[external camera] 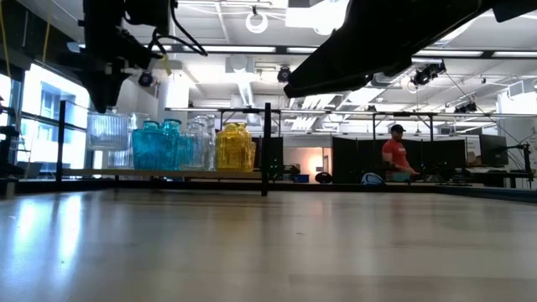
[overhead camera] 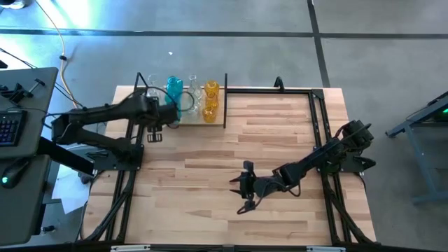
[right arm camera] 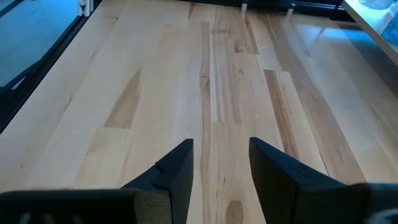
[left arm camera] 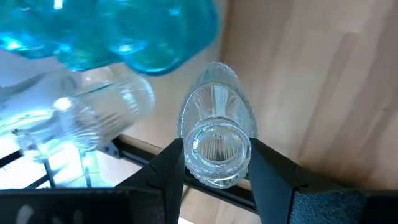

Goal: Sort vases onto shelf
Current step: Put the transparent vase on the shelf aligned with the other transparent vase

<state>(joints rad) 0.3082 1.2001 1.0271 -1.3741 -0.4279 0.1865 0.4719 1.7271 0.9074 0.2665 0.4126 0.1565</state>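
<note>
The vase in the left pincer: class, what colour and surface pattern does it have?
Clear glass with fine vertical ribbing; the vase shows best in the left wrist view.

Wood-plank tabletop [overhead camera: 210,189] under me, black frame rail [overhead camera: 269,89] along its far edge. Keyboard [overhead camera: 10,129] on desk [overhead camera: 28,91] off to the side. Person in red shirt [external camera: 394,156] seated in background.

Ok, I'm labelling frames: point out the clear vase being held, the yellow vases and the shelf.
clear vase [left arm camera: 217,149]: left wrist view, its mouth.
yellow vases [external camera: 234,148]: low view, body.
shelf [external camera: 267,143]: low view, black end post.
</note>
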